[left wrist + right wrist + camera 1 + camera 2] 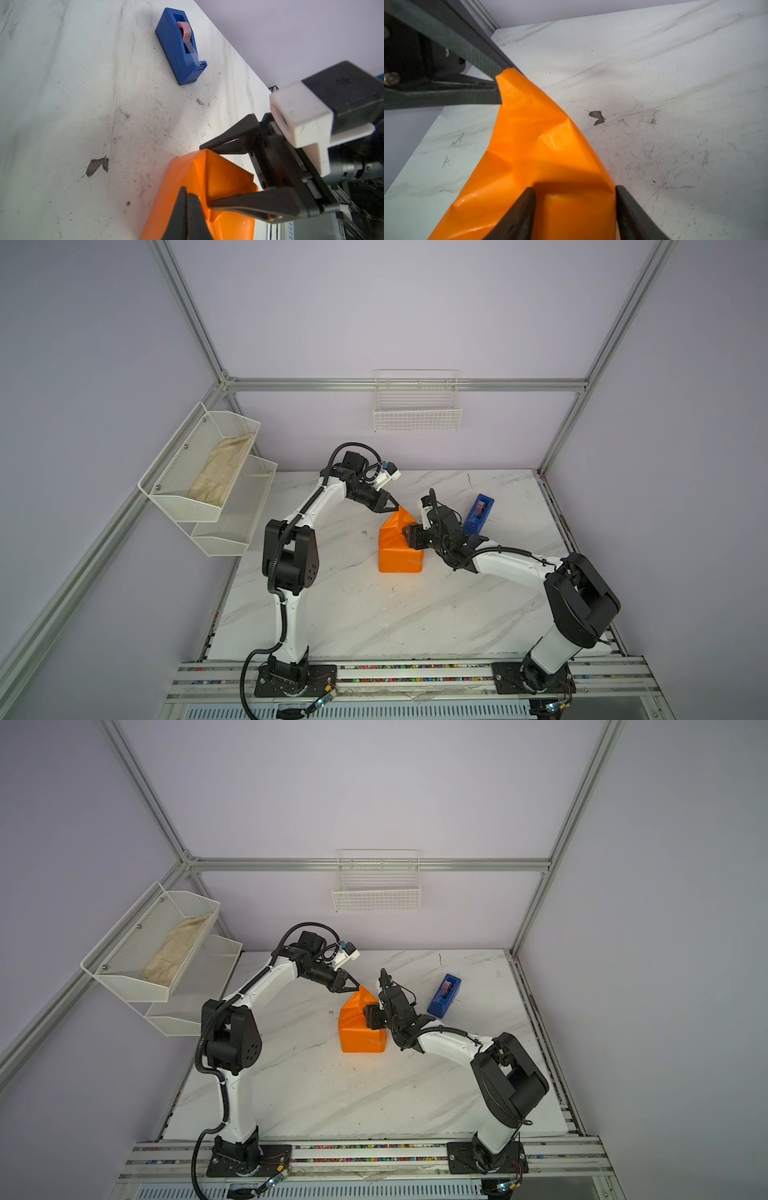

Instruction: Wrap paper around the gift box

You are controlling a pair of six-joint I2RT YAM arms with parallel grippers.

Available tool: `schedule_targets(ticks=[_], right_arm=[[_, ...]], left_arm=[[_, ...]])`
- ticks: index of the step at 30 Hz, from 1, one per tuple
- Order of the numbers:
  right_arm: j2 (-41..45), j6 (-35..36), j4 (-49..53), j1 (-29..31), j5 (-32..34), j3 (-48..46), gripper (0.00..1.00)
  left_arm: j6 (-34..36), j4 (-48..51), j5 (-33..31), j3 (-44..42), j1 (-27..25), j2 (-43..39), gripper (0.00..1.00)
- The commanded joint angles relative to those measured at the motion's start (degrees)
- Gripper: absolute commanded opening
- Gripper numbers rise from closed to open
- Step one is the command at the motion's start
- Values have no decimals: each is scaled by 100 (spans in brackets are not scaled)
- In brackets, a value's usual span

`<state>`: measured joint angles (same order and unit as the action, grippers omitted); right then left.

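The paper (399,549) is folded into an orange parcel (360,1031) standing on the marble table; the gift box is hidden inside it. At the far end a pointed flap (517,97) rises from the parcel. My left gripper (397,506) is shut on the tip of that flap, its two fingers (195,209) pressed together against the orange sheet. My right gripper (409,537) reaches in from the right and is partly shut around a folded edge on the parcel's right side.
A blue tape dispenser (478,514) with a pink roll (185,32) stands just behind the right arm. White mesh shelves (208,485) holding a cloth hang on the left frame, and a wire basket (417,414) hangs on the back wall.
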<state>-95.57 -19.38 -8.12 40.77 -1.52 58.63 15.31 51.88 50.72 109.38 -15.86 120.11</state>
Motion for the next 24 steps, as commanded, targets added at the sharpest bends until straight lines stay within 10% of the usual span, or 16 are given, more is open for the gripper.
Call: schedule_targets(ticks=[1,13,24], right_arm=[[-401,92,1062,115,-384,-233,62],[-385,85,1060,123,-389,-244,62],[-385,94,1093,124,-393,-222,61]], left_arm=[[-418,-394,-2,565,51,-223,6],[-882,-996,298,304,83,-756,46],[-637,-898,303,-66,-30,-559,49]])
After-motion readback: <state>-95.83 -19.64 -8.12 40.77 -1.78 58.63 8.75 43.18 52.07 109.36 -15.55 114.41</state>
